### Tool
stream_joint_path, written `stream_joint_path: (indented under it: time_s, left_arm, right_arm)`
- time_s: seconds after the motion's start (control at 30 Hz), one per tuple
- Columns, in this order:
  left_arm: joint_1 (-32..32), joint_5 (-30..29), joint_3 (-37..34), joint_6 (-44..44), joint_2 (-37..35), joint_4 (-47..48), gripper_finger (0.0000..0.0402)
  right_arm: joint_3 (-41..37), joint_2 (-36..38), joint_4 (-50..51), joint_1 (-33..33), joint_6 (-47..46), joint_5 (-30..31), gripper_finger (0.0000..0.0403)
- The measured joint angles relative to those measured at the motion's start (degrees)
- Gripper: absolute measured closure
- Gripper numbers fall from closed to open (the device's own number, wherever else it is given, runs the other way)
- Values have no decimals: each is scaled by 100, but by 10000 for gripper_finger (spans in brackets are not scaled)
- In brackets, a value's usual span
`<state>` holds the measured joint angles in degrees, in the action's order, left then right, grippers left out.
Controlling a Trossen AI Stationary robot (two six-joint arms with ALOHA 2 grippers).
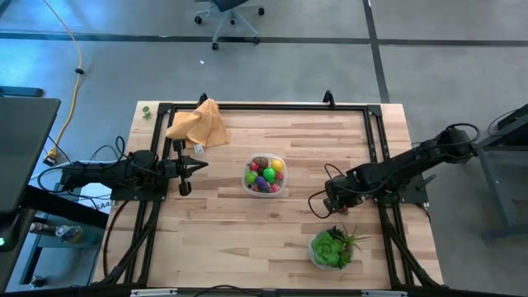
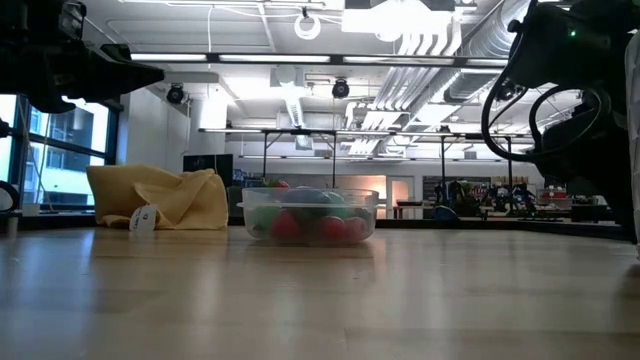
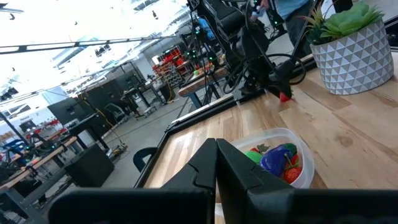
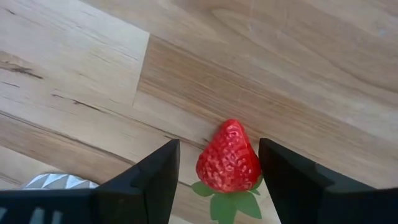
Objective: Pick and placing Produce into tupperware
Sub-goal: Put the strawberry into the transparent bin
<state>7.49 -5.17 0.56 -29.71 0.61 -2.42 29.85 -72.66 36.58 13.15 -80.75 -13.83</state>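
Observation:
The clear round tupperware (image 1: 264, 175) stands mid-table, holding several toy produce pieces: red, green, yellow and purple. It also shows in the low view (image 2: 310, 215) and the left wrist view (image 3: 280, 158). A red strawberry (image 4: 228, 157) with green leaves lies on the wood on the table's right. My right gripper (image 4: 219, 144) points down over it, open, one finger on either side of the berry and apart from it. From above, my right gripper (image 1: 332, 206) hides the berry. My left gripper (image 1: 198, 166) waits at the table's left, shut, level, pointing at the tupperware.
An orange-tan cloth (image 1: 200, 124) lies bunched at the far left of the table. A leafy green plant in a white faceted pot (image 1: 332, 247) stands near the front edge, close to my right gripper. A black frame (image 1: 264, 107) runs around the table top.

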Motion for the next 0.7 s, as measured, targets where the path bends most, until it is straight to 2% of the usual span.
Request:
stream_joint_path:
  time_s: [0.17, 0.53, 0.7]
  left_arm:
    - [0, 2, -1, 1, 1, -2, 401]
    - [1, 1, -1, 0, 0, -1, 401]
    - [0, 2, -1, -1, 2, -2, 401]
  right_arm:
    - [0, 0, 25, 0, -7, -27, 203]
    - [0, 2, 39, 0, -24, -19, 267]
    - [44, -2, -84, 0, 39, 148, 272]
